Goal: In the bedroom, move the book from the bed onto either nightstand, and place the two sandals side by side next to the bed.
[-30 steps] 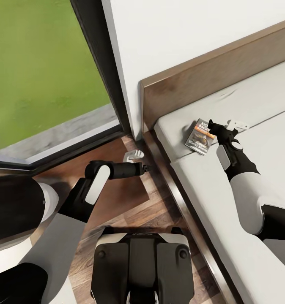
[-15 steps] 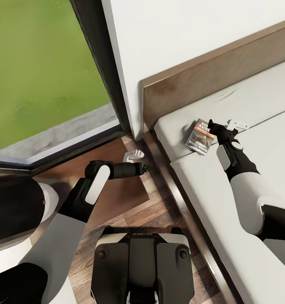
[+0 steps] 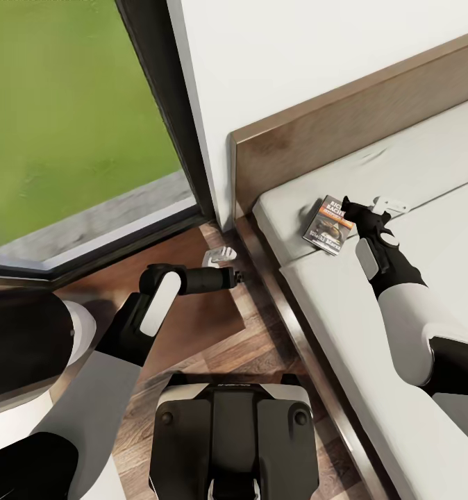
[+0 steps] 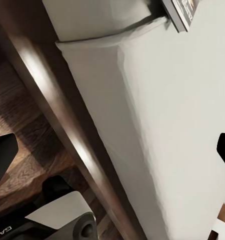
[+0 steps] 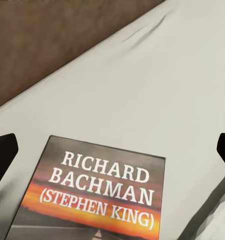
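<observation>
White wall [image 3: 317,62] and a tall dark-framed window [image 3: 164,118] with green grass beyond it fill the far side of the head view, and pale-to-brown wood planks [image 3: 262,347] run along the floor on the near side. At the right stands the bed [image 3: 373,173], its dark brown headboard against the wall and its light-grey mattress reaching toward the near right corner. A dark wooden side rail edges the mattress on the left.

The book [image 3: 328,224] lies flat on the mattress near the headboard end, close to the left edge of the bed, cover up. In the right wrist view the book [image 5: 97,197] shows white lettering reading RICHARD BACHMAN (STEPHEN KING) over an orange band. The left wrist view catches a corner of the book [image 4: 180,12] at the far end of the mattress side.

The right gripper [image 3: 364,205] reaches over the mattress just right of the book, its dark part touching or nearly touching the book's right edge. Its fingers stand spread wide, one dark tip at each side of the right wrist view, with nothing between them but the book's cover and the sheet below.

The left gripper [image 3: 221,255] hangs over the floor between the window and the bed rail, well apart from the book. Its dark fingers [image 3: 226,253] appear slightly parted and hold nothing.
</observation>
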You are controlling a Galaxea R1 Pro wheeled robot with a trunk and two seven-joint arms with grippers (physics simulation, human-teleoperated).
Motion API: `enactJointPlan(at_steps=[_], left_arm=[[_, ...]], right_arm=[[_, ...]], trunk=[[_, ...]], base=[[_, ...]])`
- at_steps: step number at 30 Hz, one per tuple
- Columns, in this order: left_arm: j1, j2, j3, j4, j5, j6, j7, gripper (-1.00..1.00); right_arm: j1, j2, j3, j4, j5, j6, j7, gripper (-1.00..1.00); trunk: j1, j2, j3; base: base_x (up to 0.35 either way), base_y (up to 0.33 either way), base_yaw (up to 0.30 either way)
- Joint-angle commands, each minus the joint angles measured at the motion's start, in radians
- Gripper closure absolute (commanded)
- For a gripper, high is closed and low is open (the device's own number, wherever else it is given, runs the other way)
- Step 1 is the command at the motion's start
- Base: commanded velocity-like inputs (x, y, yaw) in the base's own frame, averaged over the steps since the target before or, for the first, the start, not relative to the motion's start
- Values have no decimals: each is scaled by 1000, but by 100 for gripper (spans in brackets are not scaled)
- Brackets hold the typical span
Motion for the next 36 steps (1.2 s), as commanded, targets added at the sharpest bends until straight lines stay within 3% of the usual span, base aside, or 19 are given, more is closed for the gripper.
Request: enactJointPlan(at_steps=[1, 31, 33, 36], left_arm=[[0, 0, 1, 0, -9, 3, -8, -100], [0, 2, 1, 0, -9, 3, -9, -100], [0, 2, 1, 0, -9, 3, -9, -100], [0, 2, 1, 0, -9, 3, -9, -100]], right_arm=[[-1, 0, 2, 1, -10, -4, -1, -100], [-1, 1, 10, 3, -3, 4, 0, -100], [-1, 1, 11, 3, -3, 32, -2, -100], [-1, -3, 12, 0, -7, 143, 2, -100]], trunk=[[1, -2, -1], [1, -2, -1], [1, -2, -1], [1, -2, -1]], base=[[0, 0, 0], [38, 0, 0], [0, 0, 0], [0, 0, 0]])
